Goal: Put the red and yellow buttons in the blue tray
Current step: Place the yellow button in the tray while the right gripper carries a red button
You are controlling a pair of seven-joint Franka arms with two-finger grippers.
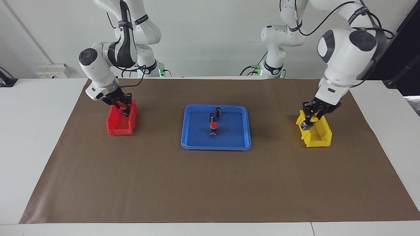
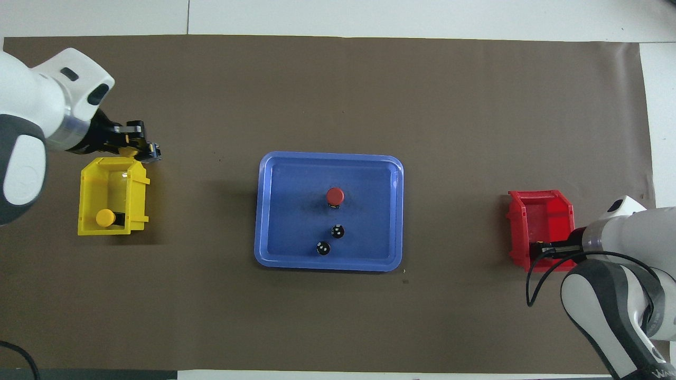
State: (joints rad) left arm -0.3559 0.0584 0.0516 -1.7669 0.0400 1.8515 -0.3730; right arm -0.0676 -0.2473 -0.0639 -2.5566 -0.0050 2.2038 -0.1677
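Brown paper mat [image 1: 210,183] fills the lower frame of the facing view, spread over a white table [image 1: 32,147].

Centre frame: wide flat blue plastic tray [image 1: 236,134] with a low rim. One red-capped push-button [image 1: 214,126] stands upright in it near the middle. Two dark capless cylinders [image 1: 218,111] stand just beside it, toward the upper edge of the tray. All three are apart from the rim.

Left-centre of the facing view: small deep red plastic bin [image 1: 119,126]. The right gripper [image 1: 122,108] is down at the bin's upper end, fingers drawn narrow around a second red-capped button [image 1: 122,105]. The cap shows between the fingers, about level with the bin's rim.

Right-centre of the facing view: small deep yellow plastic bin [image 1: 320,136]. The left gripper [image 1: 307,123] hangs over the bin's upper end, fingers closed on a small dark-bodied piece [image 1: 307,125] with a bluish base. A bit of yellow shows at the fingers, so it reads as a yellow button, its cap mostly hidden.

Overhead view, left-centre: one yellow-capped push-button [image 2: 105,217] stands upright inside the yellow bin, at the bin's lower end.

Only the one red button is in the tray.
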